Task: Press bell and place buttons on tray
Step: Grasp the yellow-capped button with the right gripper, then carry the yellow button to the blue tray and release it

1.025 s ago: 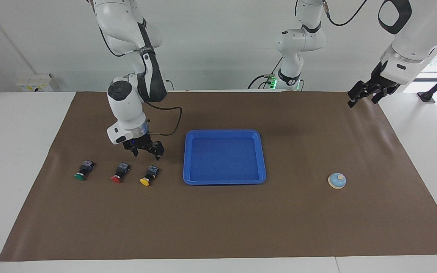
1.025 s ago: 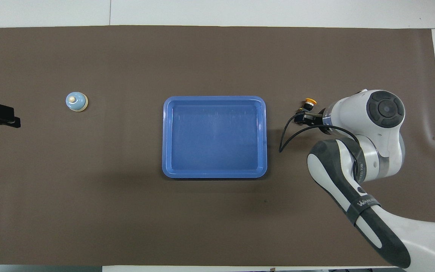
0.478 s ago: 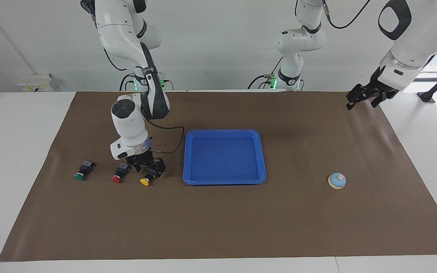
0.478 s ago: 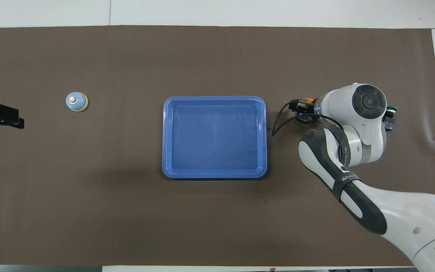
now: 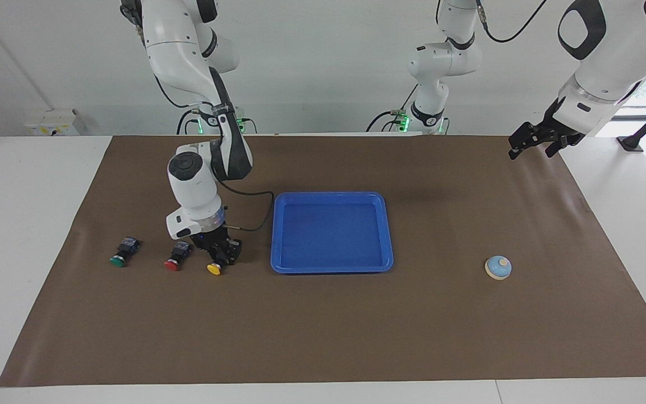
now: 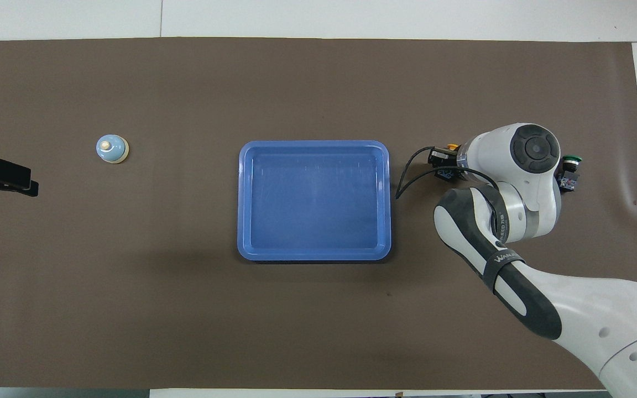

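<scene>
Three buttons lie in a row beside the blue tray (image 5: 331, 194) (image 6: 314, 145), toward the right arm's end: green (image 5: 121, 255) (image 6: 570, 163), red (image 5: 175, 259) and yellow (image 5: 214, 269) (image 6: 453, 147). My right gripper (image 5: 222, 255) (image 6: 443, 166) is down at the mat, closing on the yellow button's black body. In the overhead view the right arm hides the red button. The light blue bell (image 5: 498, 267) (image 6: 111, 149) sits toward the left arm's end. My left gripper (image 5: 530, 152) (image 6: 25, 185) waits open in the air over the mat's edge at that end.
A brown mat (image 5: 323, 336) covers the table, with white table surface around it. A third white arm's base (image 5: 429, 112) stands at the robots' edge of the table. A black cable (image 5: 250, 210) loops from the right wrist close to the tray's rim.
My right gripper came down from above the mat onto the yellow button and began closing on it. The left gripper shifted slightly in the air. The buttons, tray and bell have not moved.
</scene>
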You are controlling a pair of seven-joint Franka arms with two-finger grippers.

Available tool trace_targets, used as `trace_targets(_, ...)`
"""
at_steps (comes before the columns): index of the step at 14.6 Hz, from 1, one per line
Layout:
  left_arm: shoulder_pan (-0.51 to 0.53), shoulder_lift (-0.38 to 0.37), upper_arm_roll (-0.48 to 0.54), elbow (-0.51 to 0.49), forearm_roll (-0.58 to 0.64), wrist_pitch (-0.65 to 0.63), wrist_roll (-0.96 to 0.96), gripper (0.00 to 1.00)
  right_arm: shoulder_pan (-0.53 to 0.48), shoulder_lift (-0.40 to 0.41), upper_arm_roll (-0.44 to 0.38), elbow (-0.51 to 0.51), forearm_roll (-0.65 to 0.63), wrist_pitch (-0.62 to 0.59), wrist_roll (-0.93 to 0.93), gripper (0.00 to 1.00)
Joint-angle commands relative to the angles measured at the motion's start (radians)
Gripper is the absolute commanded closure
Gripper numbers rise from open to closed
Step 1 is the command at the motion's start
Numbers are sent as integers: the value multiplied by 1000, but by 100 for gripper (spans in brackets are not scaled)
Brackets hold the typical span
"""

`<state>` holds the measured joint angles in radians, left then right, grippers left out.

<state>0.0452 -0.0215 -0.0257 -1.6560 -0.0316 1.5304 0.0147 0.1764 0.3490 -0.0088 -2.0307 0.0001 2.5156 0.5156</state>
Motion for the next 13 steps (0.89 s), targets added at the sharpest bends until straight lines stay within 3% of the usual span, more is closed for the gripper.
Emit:
trace_targets(1, -5, -5, 3, 8, 9, -24, 14, 0, -3, 1, 7, 53, 1, -78, 9, 100)
trace_targets(5, -8, -5, 3, 8, 9, -15, 4, 0, 63, -2, 7, 249, 1, -364, 9, 100)
trace_targets(7, -7, -5, 4, 8, 10, -13, 5, 0, 130, -5, 9, 312, 15, -449, 23, 100)
trace_targets(9, -7, -5, 4, 8, 10, -10, 5, 0, 205, -13, 9, 323, 18, -474, 69, 100)
trace_targets(13, -4, -5, 6, 7, 12, -10, -10, 0, 307, -16, 10, 221, 20, -382, 124, 100)
